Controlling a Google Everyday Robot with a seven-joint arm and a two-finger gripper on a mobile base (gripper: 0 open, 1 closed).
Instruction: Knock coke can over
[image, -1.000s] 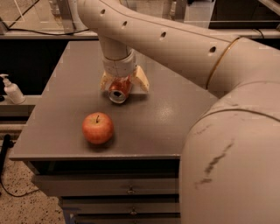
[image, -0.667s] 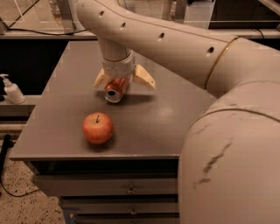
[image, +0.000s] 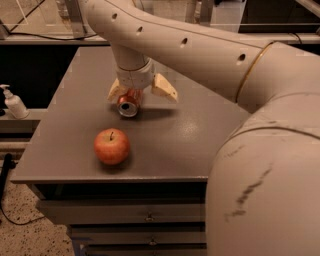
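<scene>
A white pump bottle (image: 14, 102) stands past the left edge of the grey worktop (image: 190, 135), on a lower ledge. A red apple (image: 112, 146) sits upright near the front edge, toward the front left corner. Behind it, near the middle of the worktop, the red can (image: 128, 105) lies on its side with its silver top facing the front edge. The pincer (image: 141, 94) hangs right over the can with its two fingers spread wide. The can is between them, close by the left finger. The big white arm (image: 200, 50) comes in from the right.
</scene>
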